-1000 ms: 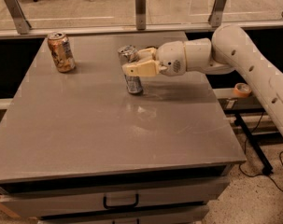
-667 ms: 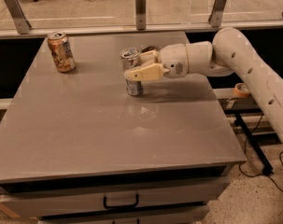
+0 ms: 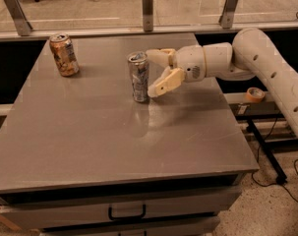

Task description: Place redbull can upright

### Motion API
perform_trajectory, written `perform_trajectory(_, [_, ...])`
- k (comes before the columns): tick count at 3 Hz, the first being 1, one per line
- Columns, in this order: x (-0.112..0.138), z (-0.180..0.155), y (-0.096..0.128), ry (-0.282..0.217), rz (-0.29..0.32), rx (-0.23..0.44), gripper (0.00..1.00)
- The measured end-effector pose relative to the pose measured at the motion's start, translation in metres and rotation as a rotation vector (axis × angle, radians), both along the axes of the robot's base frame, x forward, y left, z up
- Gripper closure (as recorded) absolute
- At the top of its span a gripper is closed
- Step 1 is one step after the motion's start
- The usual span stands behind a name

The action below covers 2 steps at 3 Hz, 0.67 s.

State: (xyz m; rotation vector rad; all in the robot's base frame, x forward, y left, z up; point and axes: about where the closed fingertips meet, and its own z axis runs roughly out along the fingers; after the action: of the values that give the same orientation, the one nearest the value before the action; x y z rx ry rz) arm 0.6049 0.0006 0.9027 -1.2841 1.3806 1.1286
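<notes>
— Silver can with the blue marks: where is it?

— The redbull can stands upright on the grey table, midway across its far half. My gripper is just beside it, on the side my arm reaches in from. The jaws are spread wide, grasping nothing, one finger near the can's rim and the other near its base.

— Room to move?

— Bare tabletop runs from the can to the near edge. An orange-tan can stands well apart, by the far corner. The far edge, below the glass railing, is well away.
</notes>
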Motion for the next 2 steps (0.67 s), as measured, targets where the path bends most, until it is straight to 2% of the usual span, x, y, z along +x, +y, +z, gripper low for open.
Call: perform_trajectory(2, [-0.02, 0.05, -0.035, -0.088, -0.105, -0.102, 0.0])
